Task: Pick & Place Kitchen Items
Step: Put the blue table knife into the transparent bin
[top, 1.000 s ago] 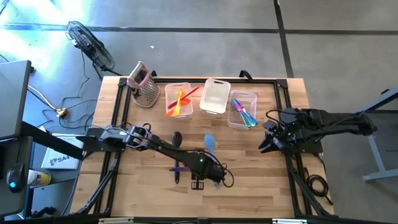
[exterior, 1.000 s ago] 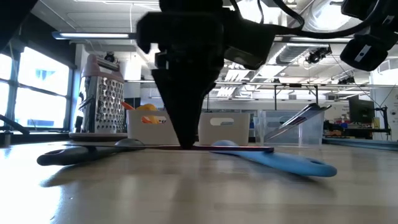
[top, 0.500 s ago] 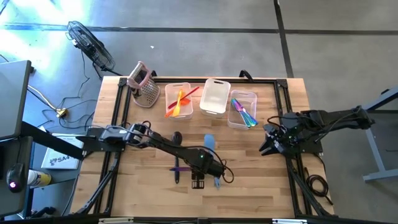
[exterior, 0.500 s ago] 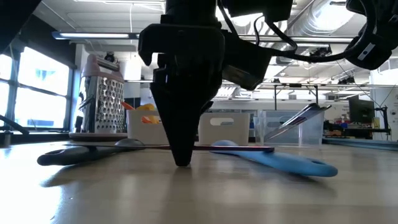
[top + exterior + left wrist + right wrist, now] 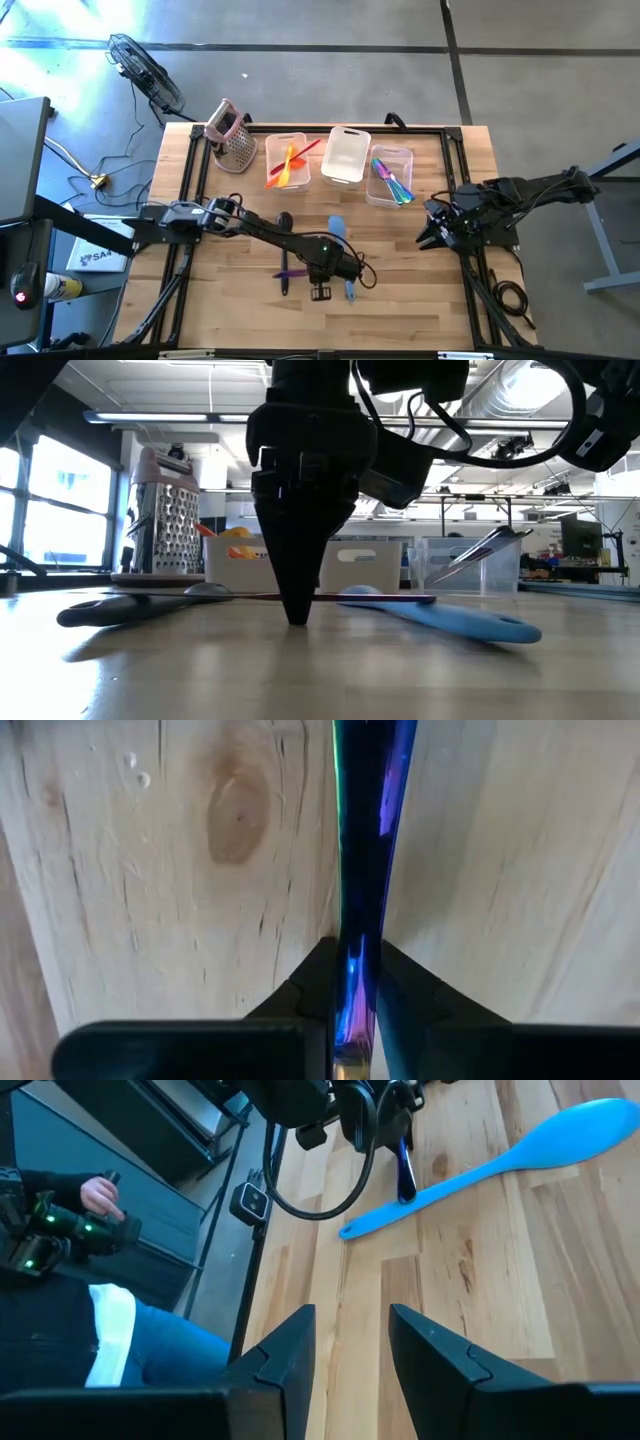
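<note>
- Purple and shiny, the slim utensil (image 5: 364,870) sits right between the two fingers of the left tool (image 5: 320,291), which points straight down at the wooden table (image 5: 240,310).
- Both dark fingers (image 5: 310,982) press on the thin handle from either side, so the left tool is pinching the purple utensil.
- Its long handle runs straight away from the left tool, and the fingers cross it, which looks like a good way to hold it.
- From the top camera, the purple utensil (image 5: 292,270) lies flat near the middle of the table, close to the front edge.
- I think the next move is a lift, and the thin handle could tip or slip if the hold is not near its middle.
- Left is much nearer to it than right. The right tool (image 5: 432,232) waits well off by the right edge of the table, with its fingers (image 5: 285,1345) a little way apart and nothing between them.
- A blue spoon (image 5: 340,238) lies just beside the left tool, and a dark utensil (image 5: 285,220) lies on the other side.
- Three bins stand at the back: one with orange and red utensils (image 5: 287,162), an empty one (image 5: 346,157), and one with blue and purple pieces (image 5: 389,175).
- The purple utensil looks smooth, hard and very light, with a rainbow shine on it.
- A metal grater (image 5: 231,135) with a pink handle stands at the back left corner.
</note>
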